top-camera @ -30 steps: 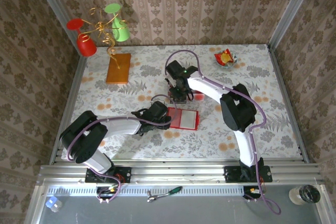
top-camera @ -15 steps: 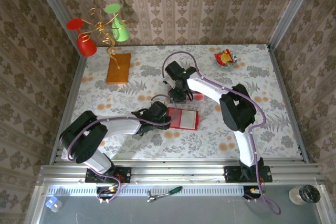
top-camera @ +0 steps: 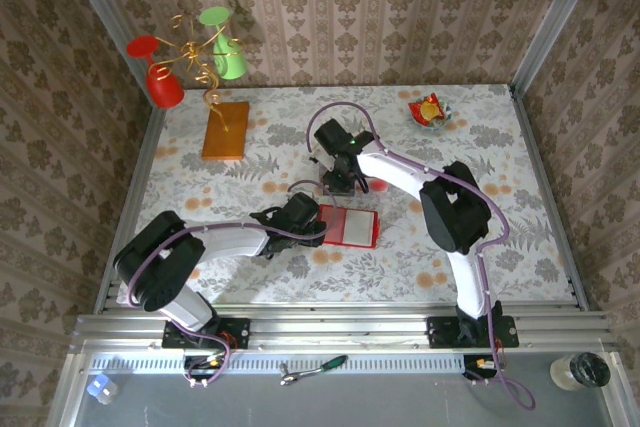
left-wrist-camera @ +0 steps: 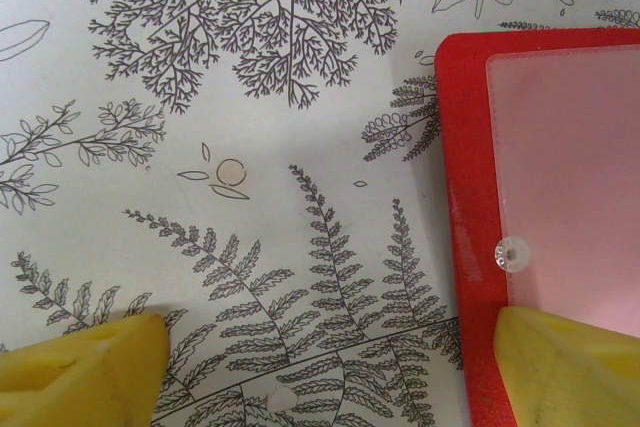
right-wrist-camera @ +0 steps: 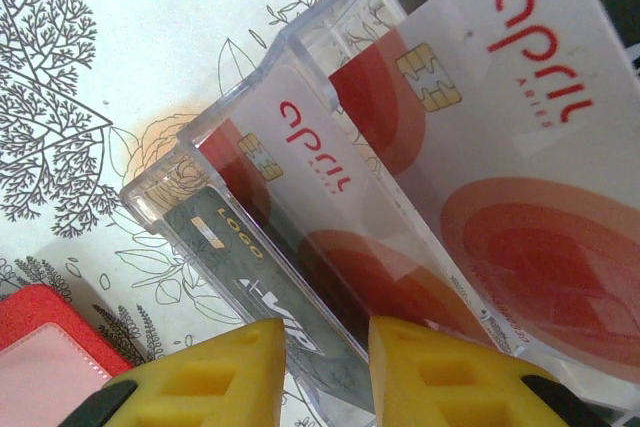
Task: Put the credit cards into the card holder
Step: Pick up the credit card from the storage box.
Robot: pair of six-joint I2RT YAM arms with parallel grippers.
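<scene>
The red card holder (top-camera: 352, 228) lies open on the bench (top-camera: 400, 267). The left gripper (left-wrist-camera: 320, 372) is spread wide, with one finger over the holder's edge. The right gripper (right-wrist-camera: 326, 367), its fingers narrowly apart, straddles a dark card (right-wrist-camera: 235, 247) standing among the credit cards (right-wrist-camera: 520, 147) in a clear rack (right-wrist-camera: 160, 197). Whether it pinches the card cannot be told.

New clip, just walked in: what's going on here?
The right gripper is down at a clear rack holding the credit cards. Its jaws are set narrowly either side of the dark card at the rack's end; whether it is gripped is unclear. The left gripper, jaws wide open, sits at the edge of the open red card holder, whose visible pocket looks empty.
</scene>
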